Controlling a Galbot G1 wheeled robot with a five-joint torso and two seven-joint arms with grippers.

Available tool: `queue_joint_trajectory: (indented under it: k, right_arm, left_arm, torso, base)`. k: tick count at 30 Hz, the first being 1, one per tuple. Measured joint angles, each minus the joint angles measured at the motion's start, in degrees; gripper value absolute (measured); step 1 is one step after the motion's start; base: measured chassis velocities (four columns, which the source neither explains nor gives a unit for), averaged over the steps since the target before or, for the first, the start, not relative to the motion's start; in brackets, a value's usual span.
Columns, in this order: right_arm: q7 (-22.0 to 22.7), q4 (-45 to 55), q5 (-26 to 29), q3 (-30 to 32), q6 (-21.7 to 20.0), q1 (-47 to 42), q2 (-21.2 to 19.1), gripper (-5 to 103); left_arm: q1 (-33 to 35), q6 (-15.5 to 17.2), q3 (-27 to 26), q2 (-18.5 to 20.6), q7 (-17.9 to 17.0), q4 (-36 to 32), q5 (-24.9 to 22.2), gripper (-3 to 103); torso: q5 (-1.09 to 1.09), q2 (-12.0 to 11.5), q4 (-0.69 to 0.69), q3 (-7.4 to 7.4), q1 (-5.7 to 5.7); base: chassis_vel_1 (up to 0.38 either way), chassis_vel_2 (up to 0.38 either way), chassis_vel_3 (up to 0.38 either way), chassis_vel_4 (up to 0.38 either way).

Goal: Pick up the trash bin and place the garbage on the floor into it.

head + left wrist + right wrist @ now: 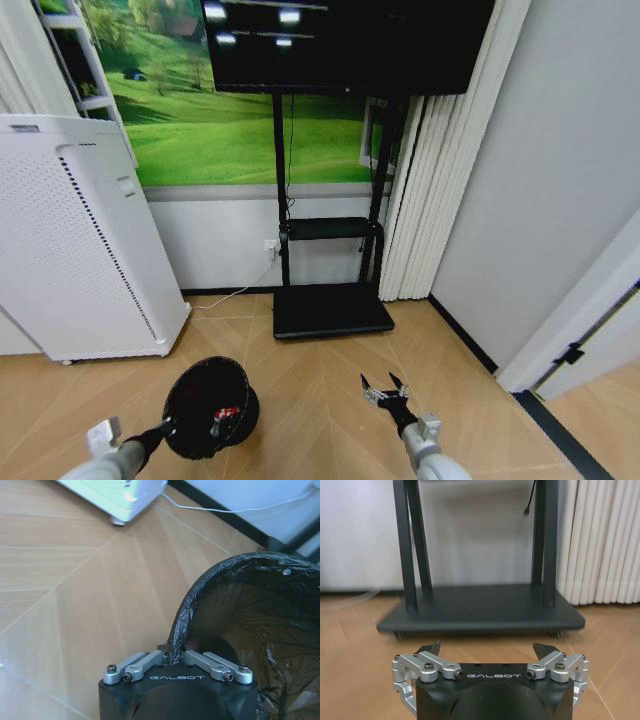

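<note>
The left gripper (176,656) has its fingers pinched tight on the rim of the trash bin (208,405), and the bin hangs tipped just past those fingers (it has a black bag inside). Something small and red and white (226,413) lies in the bin. The right gripper (384,388) is off to the side with its fingers spread wide and nothing between them, above the wood floor (320,370). Farther past its fingers is the black TV stand (480,614). Farther past the left fingers stands the tall white air purifier (75,240)
</note>
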Motion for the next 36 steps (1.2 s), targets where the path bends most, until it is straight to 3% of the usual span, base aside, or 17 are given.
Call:
queue_joint_trajectory:
  k: [13, 30, 36]
  right_arm:
    - [0.31, -20.30, -3.71, -1.65, -1.19, 9.22, -0.44, 99]
    - [-0.16, -32.14, -7.08, -1.66, -0.82, 14.81, -0.28, 95]
    - [-0.39, -35.95, -8.07, -1.06, -0.31, 16.86, -0.30, 99]
  left_arm:
    - [1.10, -0.48, -1.34, -2.28, 1.15, 0.90, 1.58, 1]
    - [-0.68, -2.07, 0.69, -1.95, 1.49, 1.43, 4.11, 1]
    - [-0.76, -2.54, 0.74, -2.02, 1.80, 1.84, 4.24, 1]
  torso:
    - [0.01, 0.00, -0.02, 0.00, 0.00]
    - [0.02, 0.00, -0.02, 0.00, 0.00]
    - [0.01, 0.00, -0.01, 0.00, 0.00]
  base:
    - [0.008, 0.013, -0.019, -0.012]
    - [0.000, 0.000, 0.000, 0.000]
    - [0.000, 0.000, 0.000, 0.000]
